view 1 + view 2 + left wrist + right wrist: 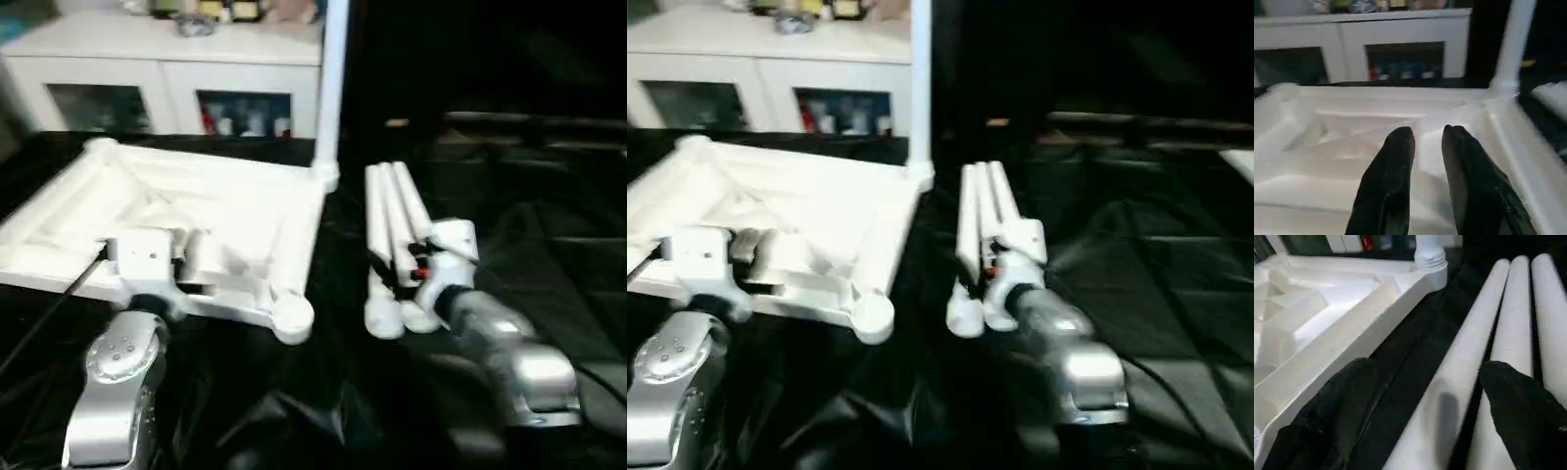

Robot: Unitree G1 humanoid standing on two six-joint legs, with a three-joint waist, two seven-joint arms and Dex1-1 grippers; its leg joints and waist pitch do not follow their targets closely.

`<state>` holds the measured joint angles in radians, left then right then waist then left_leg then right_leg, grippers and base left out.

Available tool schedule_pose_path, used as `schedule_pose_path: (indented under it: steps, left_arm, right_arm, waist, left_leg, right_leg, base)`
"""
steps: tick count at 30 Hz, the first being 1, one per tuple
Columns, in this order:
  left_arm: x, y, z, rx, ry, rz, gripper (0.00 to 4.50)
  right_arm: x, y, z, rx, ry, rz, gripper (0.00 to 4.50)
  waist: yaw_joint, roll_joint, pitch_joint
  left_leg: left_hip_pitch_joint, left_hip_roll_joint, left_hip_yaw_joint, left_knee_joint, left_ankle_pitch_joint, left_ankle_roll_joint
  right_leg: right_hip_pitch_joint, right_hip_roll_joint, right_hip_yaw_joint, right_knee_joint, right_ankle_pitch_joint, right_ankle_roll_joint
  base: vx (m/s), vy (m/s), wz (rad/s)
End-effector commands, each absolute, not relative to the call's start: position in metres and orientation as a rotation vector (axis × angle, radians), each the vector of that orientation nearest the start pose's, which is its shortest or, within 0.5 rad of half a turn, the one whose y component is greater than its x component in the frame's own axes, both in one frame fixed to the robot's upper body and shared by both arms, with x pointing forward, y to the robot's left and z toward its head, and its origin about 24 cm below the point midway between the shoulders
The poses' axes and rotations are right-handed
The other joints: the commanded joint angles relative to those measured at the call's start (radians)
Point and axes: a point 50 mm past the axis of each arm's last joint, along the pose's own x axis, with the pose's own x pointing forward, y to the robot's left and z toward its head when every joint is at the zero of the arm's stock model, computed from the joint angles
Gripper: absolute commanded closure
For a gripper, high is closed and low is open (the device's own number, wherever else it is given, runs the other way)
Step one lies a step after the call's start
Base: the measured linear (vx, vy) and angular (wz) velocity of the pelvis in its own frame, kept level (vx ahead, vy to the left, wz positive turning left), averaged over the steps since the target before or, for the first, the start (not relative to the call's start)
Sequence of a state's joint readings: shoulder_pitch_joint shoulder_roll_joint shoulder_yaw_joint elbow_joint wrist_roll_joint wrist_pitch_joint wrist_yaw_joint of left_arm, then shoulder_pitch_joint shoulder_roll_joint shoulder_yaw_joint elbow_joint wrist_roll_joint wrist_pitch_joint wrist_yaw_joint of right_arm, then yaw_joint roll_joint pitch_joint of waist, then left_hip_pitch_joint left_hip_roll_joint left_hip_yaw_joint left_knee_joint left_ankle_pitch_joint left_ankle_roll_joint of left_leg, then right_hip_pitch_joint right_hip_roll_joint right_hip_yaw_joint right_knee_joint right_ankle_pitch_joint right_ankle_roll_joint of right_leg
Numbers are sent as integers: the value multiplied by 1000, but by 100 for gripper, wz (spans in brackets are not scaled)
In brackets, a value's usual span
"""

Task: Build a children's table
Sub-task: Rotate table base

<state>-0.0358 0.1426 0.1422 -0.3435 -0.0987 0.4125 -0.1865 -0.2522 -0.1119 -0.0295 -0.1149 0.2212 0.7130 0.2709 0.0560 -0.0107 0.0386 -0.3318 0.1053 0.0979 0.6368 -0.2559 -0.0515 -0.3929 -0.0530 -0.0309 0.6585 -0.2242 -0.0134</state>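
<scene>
Tabletop (245, 211), white plastic, lies upside down at left centre of the head views on black sheeting (549, 245), its ribbed, rimmed underside directly beneath the left gripper (1425, 134), whose black fingers (1386, 181) stand narrowly parted and hold nothing. Right gripper (1425, 382) is spread wide, straddling the nearest of three loose legs (1520, 308), smooth round tapering tubes lying side by side at centre. One leg (333, 78) stands upright in the far corner socket. Behind, a white glass-door cabinet (167, 69).
</scene>
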Motion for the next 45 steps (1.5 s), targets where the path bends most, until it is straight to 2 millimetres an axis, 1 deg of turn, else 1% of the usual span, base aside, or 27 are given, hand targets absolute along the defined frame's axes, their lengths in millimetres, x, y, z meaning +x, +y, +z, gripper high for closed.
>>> schedule_pose_path:
  steps: [1, 2, 3, 4, 5, 6, 7, 8, 10, 11, 12, 13, 15, 17, 19, 20, 25, 26, 27, 29, 32, 33, 35, 39, 43, 44, 45]
  left_arm:
    - [248, 189, 96, 54, 66, -164, 289]
    - [245, 188, 91, 121, 125, -238, 271]
    - [244, 188, 91, 129, 139, -265, 271]
    - [242, 187, 90, 140, 155, -303, 257]
    - [241, 187, 90, 145, 164, -323, 257]
    - [241, 187, 91, 162, 172, -349, 247]
    - [242, 188, 93, 166, 171, -366, 247]
    - [244, 188, 96, 157, 175, -383, 227]
    - [246, 188, 100, 162, 184, -411, 211]
    - [247, 187, 103, 172, 189, -432, 211]
    - [248, 186, 105, 182, 189, -444, 207]
    - [249, 187, 106, 183, 189, -445, 190]
    - [251, 187, 109, 191, 193, -460, 172]
    - [250, 188, 111, 198, 195, -474, 167]
    - [250, 188, 113, 201, 197, -478, 130]
    - [250, 188, 113, 202, 199, -481, 130]
    - [250, 186, 113, 211, 215, -509, 86]
    - [249, 186, 113, 210, 219, -518, 86]
    - [249, 185, 112, 211, 224, -529, 68]
    - [248, 184, 112, 233, 235, -547, 54]
    - [247, 183, 110, 255, 248, -570, 46]
    - [246, 182, 110, 260, 248, -576, 31]
    - [246, 182, 110, 264, 250, -582, 5]
    - [243, 180, 109, 283, 260, -607, 2]
    - [238, 175, 109, 267, 276, -672, 2]
    - [237, 174, 110, 268, 276, -683, 2]
    - [236, 171, 110, 275, 280, -706, 2]
  right_arm:
    - [291, -133, 77, 97, 380, 348, 23]
    - [293, -135, 77, 92, 426, 316, 11]
    - [294, -134, 78, 92, 444, 314, 11]
    - [295, -133, 80, 98, 458, 313, 4]
    - [296, -132, 81, 101, 463, 314, 4]
    - [298, -131, 82, 99, 474, 317, 0]
    - [301, -128, 82, 97, 496, 319, 0]
    - [304, -125, 82, 75, 531, 321, 0]
    - [309, -121, 81, 28, 573, 306, 0]
    - [316, -117, 82, 4, 580, 286, 0]
    - [320, -115, 84, -7, 585, 272, 0]
    - [321, -114, 84, -10, 588, 272, 0]
    - [327, -110, 88, -40, 608, 255, 0]
    - [330, -109, 91, -63, 611, 235, 0]
    - [333, -110, 94, -71, 609, 211, 0]
    - [334, -111, 95, -68, 607, 203, 0]
    - [335, -114, 95, -78, 640, 163, 0]
    - [335, -115, 94, -75, 649, 163, 0]
    - [334, -115, 91, -69, 669, 167, 0]
    - [333, -114, 87, -67, 709, 179, 0]
    - [332, -113, 82, -70, 738, 176, 0]
    - [332, -112, 81, -67, 748, 176, 0]
    - [332, -112, 80, -62, 753, 177, 0]
    - [331, -110, 76, -46, 788, 184, 0]
    - [330, -105, 67, 9, 864, 218, 0]
    - [330, -105, 65, 13, 878, 223, 0]
    - [331, -105, 60, 29, 901, 224, 0]
  waist:
    - [5, 4, -64]
    - [1, 7, -66]
    - [0, 10, -63]
    - [-2, 15, -54]
    - [-3, 17, -50]
    - [-3, 17, -46]
    - [-3, 19, -42]
    - [-8, 20, -35]
    - [-7, 19, -31]
    - [-7, 18, -29]
    - [-9, 19, -28]
    - [-8, 17, -29]
    - [-8, 17, -30]
    - [-8, 18, -35]
    - [-6, 19, -38]
    - [-6, 21, -39]
    - [-6, 23, -41]
    - [-6, 24, -41]
    - [-6, 25, -41]
    - [-6, 25, -39]
    - [-6, 24, -36]
    - [-5, 21, -36]
    - [-5, 22, -36]
    - [-4, 21, -37]
    - [-5, 23, -37]
    - [-6, 20, -37]
    - [-5, 23, -38]
  left_leg:
    - [-18, 64, -10, -45, 385, 55]
    - [-23, 62, -13, -49, 388, 47]
    - [-24, 64, -11, -52, 358, 46]
    - [-23, 72, -10, -63, 245, 40]
    - [-22, 78, -10, -70, 182, 34]
    - [-14, 87, -8, -76, 78, 24]
    - [-12, 93, -4, -83, -3, 13]
    - [-12, 95, 1, -91, -79, -6]
    - [-12, 97, 7, -95, -159, -30]
    - [-10, 96, 9, -95, -173, -38]
    - [-11, 95, 11, -97, -197, -53]
    - [-14, 97, 13, -97, -184, -56]
    - [-17, 95, 14, -97, -163, -55]
    - [-21, 95, 16, -95, -113, -57]
    - [-22, 93, 20, -93, -73, -61]
    - [-24, 94, 19, -93, -59, -62]
    - [-26, 95, 21, -92, -27, -62]
    - [-26, 95, 21, -92, -35, -62]
    - [-26, 96, 21, -93, -43, -63]
    - [-25, 95, 21, -95, -64, -64]
    - [-23, 96, 23, -97, -98, -66]
    - [-22, 98, 23, -98, -101, -66]
    - [-21, 99, 26, -97, -99, -69]
    - [-22, 100, 28, -98, -78, -67]
    - [-22, 100, 29, -98, -72, -72]
    - [-24, 99, 29, -98, -72, -72]
    - [-24, 99, 30, -97, -65, -72]
  right_leg:
    - [53, -56, 55, -50, 346, -146]
    - [58, -50, 47, -46, 377, -185]
    - [56, -52, 45, -50, 352, -197]
    - [55, -60, 43, -63, 250, -219]
    - [57, -65, 41, -69, 191, -229]
    - [52, -70, 42, -76, 108, -241]
    - [51, -74, 43, -81, 42, -246]
    - [50, -75, 43, -87, -39, -245]
    - [48, -81, 45, -98, -165, -222]
    - [44, -82, 46, -101, -200, -214]
    - [40, -85, 48, -107, -276, -186]
    - [41, -85, 49, -108, -275, -170]
    - [41, -84, 50, -106, -261, -163]
    - [44, -82, 48, -99, -213, -164]
    - [45, -79, 46, -94, -150, -166]
    - [48, -79, 46, -91, -120, -170]
    - [52, -76, 43, -83, -32, -185]
    - [52, -77, 43, -84, -35, -188]
    - [53, -78, 43, -84, -41, -191]
    - [52, -78, 44, -86, -69, -190]
    - [48, -79, 45, -92, -126, -183]
    - [47, -80, 46, -93, -146, -179]
    - [45, -80, 46, -95, -151, -176]
    - [46, -79, 45, -92, -136, -171]
    - [44, -80, 44, -89, -123, -184]
    - [45, -79, 44, -90, -121, -185]
    - [46, -80, 44, -89, -111, -187]
  base:
    - [0, 0, 0]
    - [0, 0, 0]
    - [0, 0, 0]
    - [0, 0, 0]
    - [0, 0, 0]
    - [0, 0, 0]
    - [0, 0, 0]
    - [0, 0, 0]
    - [-32, -4, 2]
    - [-57, -16, 4]
    - [-57, -16, 4]
    - [0, 0, 0]
    - [0, 0, 0]
    - [0, 0, 0]
    - [0, 0, 0]
    - [0, 0, 0]
    - [0, 0, 0]
    - [0, 0, 0]
    - [0, 0, 0]
    - [0, 0, 0]
    - [0, 0, 0]
    - [0, 0, 0]
    - [0, 0, 0]
    - [0, 0, 0]
    - [0, 0, 0]
    - [0, 0, 0]
    - [0, 0, 0]
